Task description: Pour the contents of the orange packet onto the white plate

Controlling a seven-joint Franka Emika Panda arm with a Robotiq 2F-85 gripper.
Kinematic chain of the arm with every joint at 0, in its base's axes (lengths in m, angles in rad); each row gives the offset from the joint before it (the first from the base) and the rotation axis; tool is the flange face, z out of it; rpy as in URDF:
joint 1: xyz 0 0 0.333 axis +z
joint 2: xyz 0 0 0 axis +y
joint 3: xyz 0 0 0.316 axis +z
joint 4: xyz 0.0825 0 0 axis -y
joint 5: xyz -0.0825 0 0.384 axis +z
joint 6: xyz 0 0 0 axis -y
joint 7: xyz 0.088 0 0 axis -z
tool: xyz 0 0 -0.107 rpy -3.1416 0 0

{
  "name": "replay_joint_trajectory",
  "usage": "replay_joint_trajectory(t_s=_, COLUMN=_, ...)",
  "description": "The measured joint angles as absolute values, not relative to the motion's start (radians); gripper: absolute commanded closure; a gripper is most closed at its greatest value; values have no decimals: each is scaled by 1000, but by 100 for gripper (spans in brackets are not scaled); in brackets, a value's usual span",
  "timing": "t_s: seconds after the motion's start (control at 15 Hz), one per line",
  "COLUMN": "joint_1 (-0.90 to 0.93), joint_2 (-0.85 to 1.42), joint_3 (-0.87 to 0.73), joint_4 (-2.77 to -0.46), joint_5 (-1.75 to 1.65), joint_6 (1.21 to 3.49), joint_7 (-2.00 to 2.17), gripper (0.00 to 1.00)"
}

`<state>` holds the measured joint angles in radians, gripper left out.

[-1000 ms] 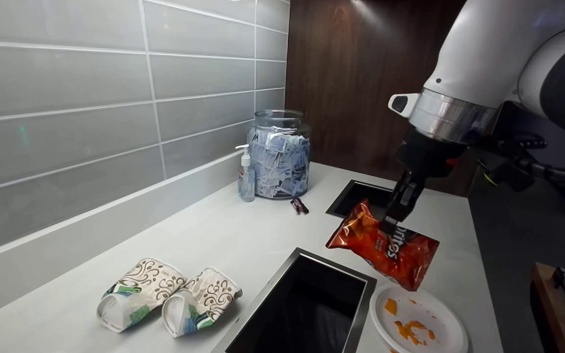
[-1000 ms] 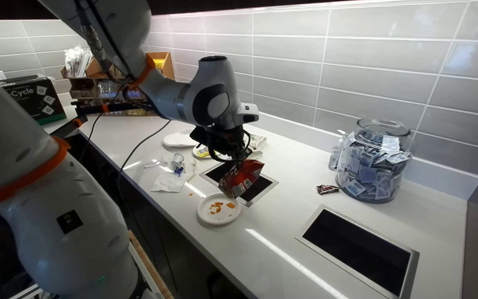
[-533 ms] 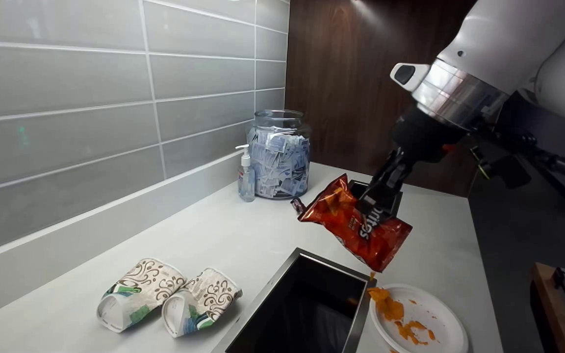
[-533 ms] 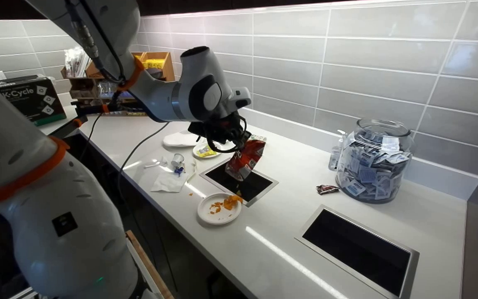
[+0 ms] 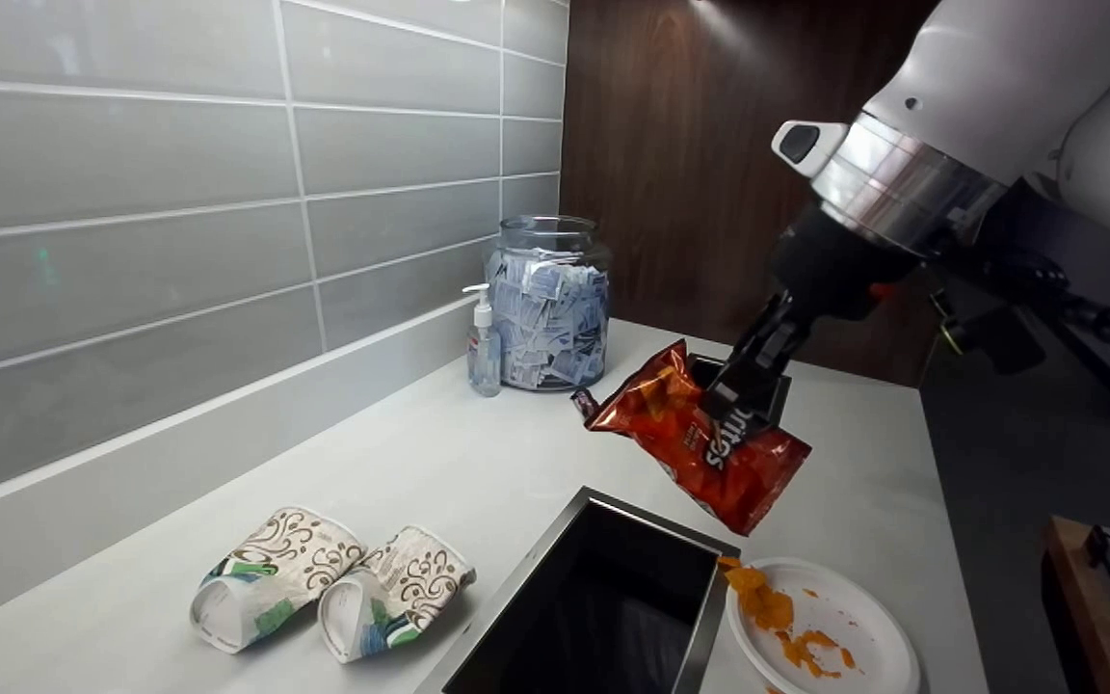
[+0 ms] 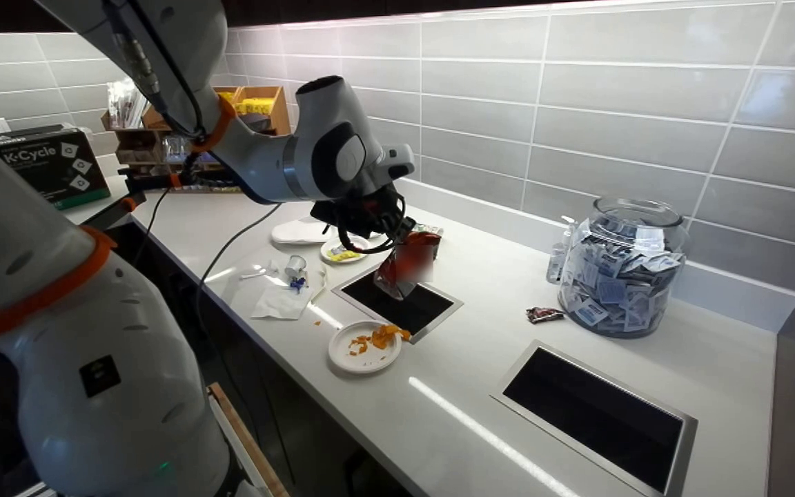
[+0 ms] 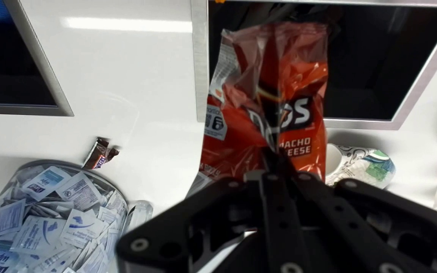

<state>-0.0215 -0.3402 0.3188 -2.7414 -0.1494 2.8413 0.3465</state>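
The gripper (image 5: 721, 405) pinches the orange packet (image 5: 690, 448) tight, partly hiding it. Under the packet is a dark opening in the white counter (image 6: 487, 297), by gray tiles (image 6: 597, 131).

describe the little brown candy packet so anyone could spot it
On the white counter, find the big clear glass jar full of blue-and-white sachets. Near its base lies the small, crinkled, dark brown candy packet. Unlike the clear plastic pump bottle standing beside the jar, it lies down.
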Motion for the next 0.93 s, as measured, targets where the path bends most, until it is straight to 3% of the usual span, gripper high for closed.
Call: replay_joint_trajectory(t_s=0.93, joint_1=-17, joint_2=-504, joint_3=468, joint_4=-2741, joint_5=-171, joint_6=2613, joint_7=559, gripper=100)
